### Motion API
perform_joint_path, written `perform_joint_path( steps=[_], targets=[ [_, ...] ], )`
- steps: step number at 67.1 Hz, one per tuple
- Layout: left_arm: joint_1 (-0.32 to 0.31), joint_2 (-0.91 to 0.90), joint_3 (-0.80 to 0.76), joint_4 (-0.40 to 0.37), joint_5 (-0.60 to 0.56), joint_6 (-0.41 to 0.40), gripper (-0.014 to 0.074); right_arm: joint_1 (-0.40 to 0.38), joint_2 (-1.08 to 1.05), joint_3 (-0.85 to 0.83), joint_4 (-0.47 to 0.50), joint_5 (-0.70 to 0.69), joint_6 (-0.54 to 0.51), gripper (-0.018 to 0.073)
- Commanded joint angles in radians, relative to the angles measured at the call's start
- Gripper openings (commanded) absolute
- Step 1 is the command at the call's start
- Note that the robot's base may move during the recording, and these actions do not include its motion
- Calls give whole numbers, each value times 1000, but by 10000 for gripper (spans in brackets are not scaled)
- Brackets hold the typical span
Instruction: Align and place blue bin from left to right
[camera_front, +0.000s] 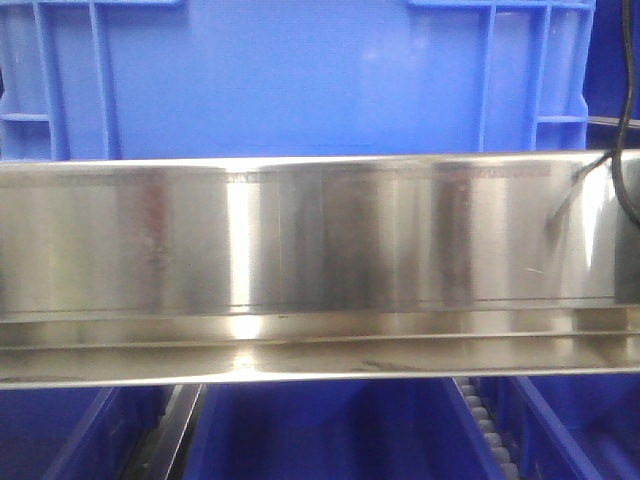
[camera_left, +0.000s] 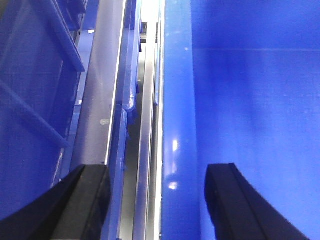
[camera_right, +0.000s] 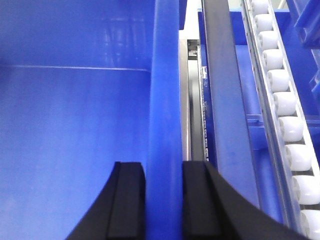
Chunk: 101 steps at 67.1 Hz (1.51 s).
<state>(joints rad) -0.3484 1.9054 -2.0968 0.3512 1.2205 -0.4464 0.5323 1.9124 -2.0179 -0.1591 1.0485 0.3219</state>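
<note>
The blue bin fills the top of the front view, standing behind a steel beam; no gripper shows there. In the right wrist view my right gripper is shut on the bin's right rim, one black finger inside the bin and the other outside. In the left wrist view my left gripper is open and wide. Its fingers straddle the bin's left rim and a metal rail without touching the rim. The bin's smooth inside looks bare.
A shiny steel beam crosses the front view, with a black cable hanging at its right end. A white roller track runs right of the bin. Another blue crate stands left of the rail; more crates sit below.
</note>
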Motion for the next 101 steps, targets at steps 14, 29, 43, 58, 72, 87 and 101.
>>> perform_joint_path(
  steps=[14,29,43,58,72,87,101],
  targets=[
    [5,17,4,-54,-11,-7,337,-2,0,-5,-10,14,-7,-78],
    [5,17,4,-37,-11,-7,337,-2,0,-5,-10,14,-7,-78],
    [5,17,4,-32,-11,-7,337,-2,0,-5,-10,12,-7,-78],
    [5,17,2,-32,-6,-7,337,-2,0,-5,-10,8,-7,-78],
    [5,11,2,-32,-4,-7,337,-2,0,-5,-10,8,-7,-78],
    [5,11,0,-32,-4,-7,337,-2,0,-5,-10,8,-7,-78],
    [5,1,0,-32,-2,-7,337,-2,0,-5,-10,8,-7,-78]
  ],
)
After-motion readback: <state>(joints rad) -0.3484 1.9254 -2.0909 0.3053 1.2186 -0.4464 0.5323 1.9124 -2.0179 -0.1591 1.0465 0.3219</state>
